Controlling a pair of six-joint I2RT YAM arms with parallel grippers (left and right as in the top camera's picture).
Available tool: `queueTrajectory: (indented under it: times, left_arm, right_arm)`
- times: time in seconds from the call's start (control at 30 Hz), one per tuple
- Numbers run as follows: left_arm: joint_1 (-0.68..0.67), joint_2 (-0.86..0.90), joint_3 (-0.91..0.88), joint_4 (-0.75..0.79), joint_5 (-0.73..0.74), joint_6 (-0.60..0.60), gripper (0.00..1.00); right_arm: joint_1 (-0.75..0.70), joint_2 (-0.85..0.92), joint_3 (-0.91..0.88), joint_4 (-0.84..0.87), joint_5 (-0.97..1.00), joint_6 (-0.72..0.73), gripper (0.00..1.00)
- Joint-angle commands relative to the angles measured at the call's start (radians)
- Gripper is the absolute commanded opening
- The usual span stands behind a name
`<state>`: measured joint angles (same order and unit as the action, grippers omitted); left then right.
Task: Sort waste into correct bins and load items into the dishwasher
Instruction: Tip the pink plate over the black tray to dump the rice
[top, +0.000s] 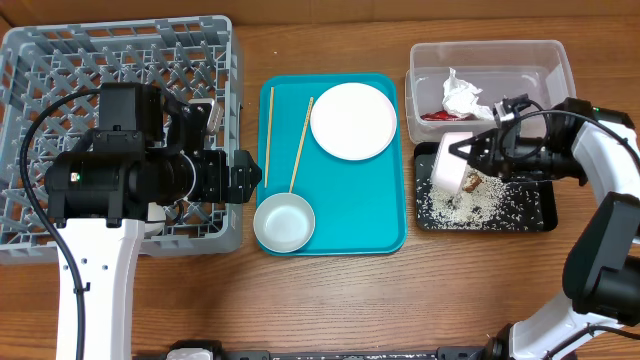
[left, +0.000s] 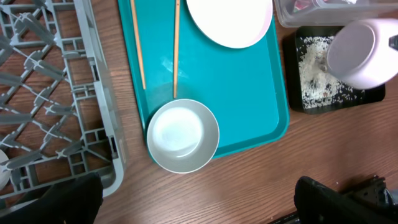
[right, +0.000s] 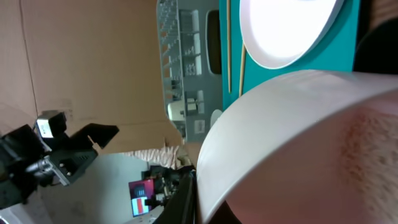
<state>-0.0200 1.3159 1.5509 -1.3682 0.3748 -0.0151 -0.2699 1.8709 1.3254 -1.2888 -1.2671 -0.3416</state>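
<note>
1. The right claw (top: 472, 156) grips a small white bowl (top: 448, 166), tilted above the black tray (top: 545, 218), where rice grains (top: 470, 206) and a brown lump (top: 474, 183) lie.
2. The clear tub (top: 560, 60) holds the crumpled napkin (top: 462, 95) and red wrapper (top: 438, 116).
3. The left claw (top: 240, 175), spread and empty, hangs at the dish rack's (top: 60, 70) right edge.
4. On the bench (top: 330, 300), the teal tray (top: 350, 200) carries the white plate (top: 353, 120), two chopsticks (top: 301, 140) and the pale grey bowl (top: 284, 222).

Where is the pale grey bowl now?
Overhead view: the pale grey bowl sits in the front left corner of the teal tray, at the tip of a chopstick, beside the dish rack.
</note>
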Motion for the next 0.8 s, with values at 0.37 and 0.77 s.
queueTrajectory:
  times: [0.37, 0.77]
  left_arm:
    - [-0.003, -0.001, 0.000, 0.003, 0.011, 0.016, 1.00]
    - [-0.003, -0.001, 0.000, 0.008, 0.011, 0.015, 1.00]
  right_arm:
    - [-0.010, -0.043, 0.005, -0.117, -0.085, -0.202, 0.04]
    - [-0.012, -0.040, 0.004, -0.077, -0.063, -0.124, 0.04]
